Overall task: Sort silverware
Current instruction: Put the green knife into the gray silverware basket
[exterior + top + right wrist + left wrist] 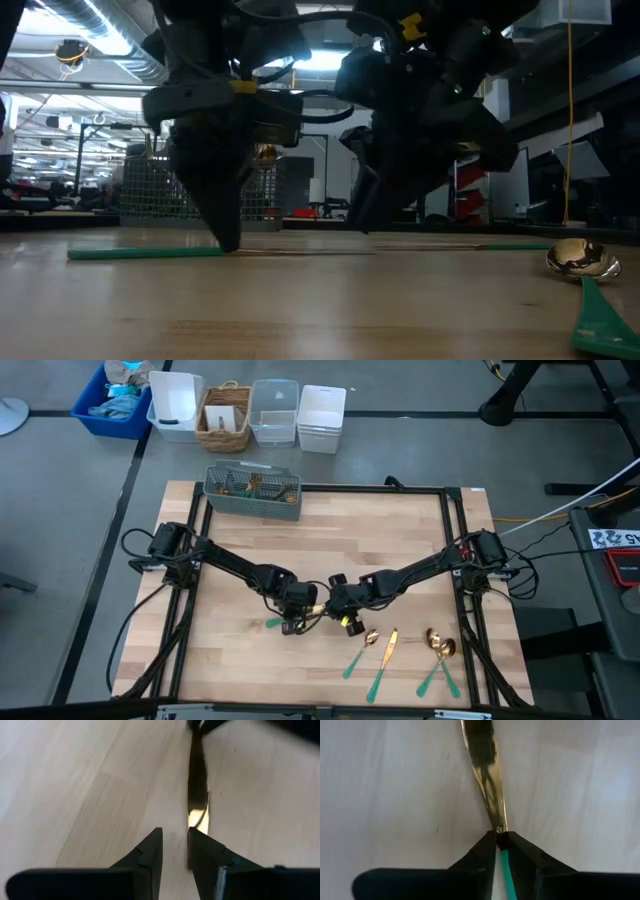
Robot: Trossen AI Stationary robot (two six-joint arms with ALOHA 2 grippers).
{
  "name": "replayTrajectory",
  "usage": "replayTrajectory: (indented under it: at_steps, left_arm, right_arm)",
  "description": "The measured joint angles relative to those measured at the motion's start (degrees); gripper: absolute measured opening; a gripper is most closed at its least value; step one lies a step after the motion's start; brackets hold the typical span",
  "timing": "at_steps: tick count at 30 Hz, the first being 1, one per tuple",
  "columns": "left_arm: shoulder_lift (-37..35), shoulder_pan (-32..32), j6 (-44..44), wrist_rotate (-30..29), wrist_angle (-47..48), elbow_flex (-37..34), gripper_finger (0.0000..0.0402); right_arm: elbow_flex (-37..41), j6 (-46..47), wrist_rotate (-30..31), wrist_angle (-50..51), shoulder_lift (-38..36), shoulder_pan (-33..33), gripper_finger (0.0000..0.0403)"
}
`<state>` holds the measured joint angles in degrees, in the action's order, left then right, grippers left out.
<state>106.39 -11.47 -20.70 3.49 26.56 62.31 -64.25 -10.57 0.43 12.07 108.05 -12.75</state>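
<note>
Pale butcher-block wooden table (330,550): grey wire-mesh caddy (253,492) on its far edge; beyond that edge, on the floor, a blue plastic bin (113,400), white tub (176,405), wicker basket (225,418), clear container (274,412), white container (321,418).

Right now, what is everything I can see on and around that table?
Knife in the left pincer: one, gold blade, teal handle, flat on the table centre.
Loose silverware: about four pieces, gold and teal, near the front right: a spoon, a knife, two spoons.
Wire caddy: one, grey, back left of the table, some silverware standing in it.
Table: one, light wood.
Bins on the floor beyond: blue, white, wicker, clear, white.
Left pincer: black, table centre, shut on the knife at the handle's top.
Right pincer: black, open, just beside it over the blade.
</note>
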Motion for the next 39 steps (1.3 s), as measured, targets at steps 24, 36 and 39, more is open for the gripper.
replayTrajectory:
  at_steps: [24, 36, 39]
  left_arm:
    - [-8.4, -6.2, -7.3, -9.1, 10.6, 0.5, 0.0003]
    - [-8.1, -5.1, -1.7, -8.6, 2.9, 0.6, 0.0004]
    - [-8.1, -4.0, -2.0, -7.6, 3.0, 0.6, 0.0004]
  right_arm:
    - [0.2, 3.3, 4.7, 18.1, -8.8, 0.0, 0.0092]
    - [0.2, 5.9, 3.0, 11.0, -8.7, 0.0, 0.0092]
    - [0.2, 6.1, 3.0, 9.4, -8.7, 0.0, 0.0092]
